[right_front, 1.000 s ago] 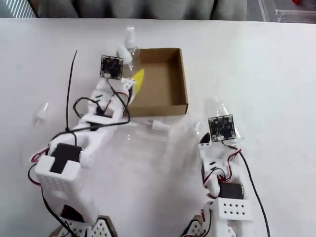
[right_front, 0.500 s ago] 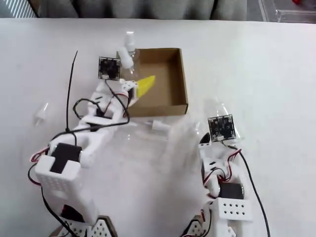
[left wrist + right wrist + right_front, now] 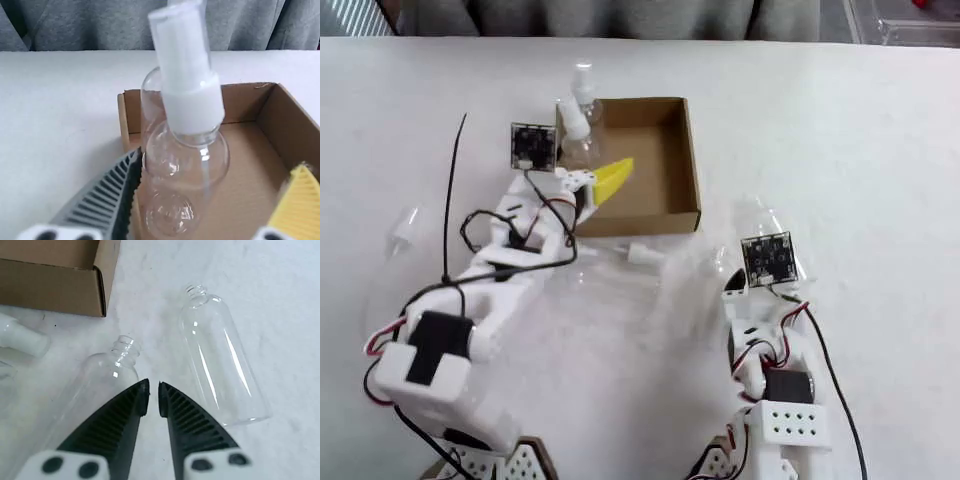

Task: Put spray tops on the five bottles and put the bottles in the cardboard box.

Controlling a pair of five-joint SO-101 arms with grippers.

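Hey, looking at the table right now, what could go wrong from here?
The capped bottle stands in the cardboard box, inside the open left gripper and close to its grey finger; withdrawing carelessly could tip it against the bottle behind. Two uncapped bottles lie on their sides by the right gripper and might roll if nudged.

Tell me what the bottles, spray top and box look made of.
Bottles: probably clear plastic, possibly glass; glossy, the table shows through and highlights run along the wall.
Spray top: opaque white plastic, smooth.
Box: brown cardboard, matte, raw cut edges.
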